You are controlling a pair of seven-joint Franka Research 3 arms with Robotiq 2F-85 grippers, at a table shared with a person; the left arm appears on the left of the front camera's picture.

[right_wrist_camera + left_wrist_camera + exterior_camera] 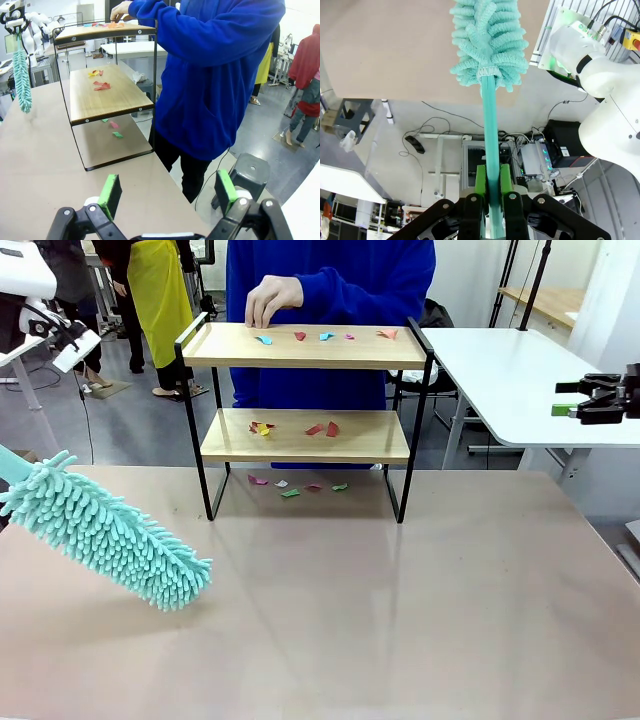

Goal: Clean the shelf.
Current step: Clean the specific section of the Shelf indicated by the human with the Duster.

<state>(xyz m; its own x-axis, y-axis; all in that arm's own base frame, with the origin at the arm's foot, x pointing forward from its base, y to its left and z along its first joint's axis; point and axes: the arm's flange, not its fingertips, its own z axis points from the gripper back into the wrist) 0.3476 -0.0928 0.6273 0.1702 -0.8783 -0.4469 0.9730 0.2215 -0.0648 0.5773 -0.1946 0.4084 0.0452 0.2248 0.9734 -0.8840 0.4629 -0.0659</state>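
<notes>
two grippers: left gripper was clenched on the duster handle. right gripper was released, holding nothing, off at far right.
shelf: stood far middle on the table, well apart from the duster head at near left.
debris: paper scraps lay on both boards and on the table under the shelf.
step: likely carrying the duster to the shelf; nothing looked swept yet.
how-to: do the top board first, flat head, light strokes. the frame looked light and might slide. avoid the person's hand at the top board's left end.
view diff: left wrist view showed the pads pinching the handle squarely. right wrist view showed the boards' depth.
</notes>
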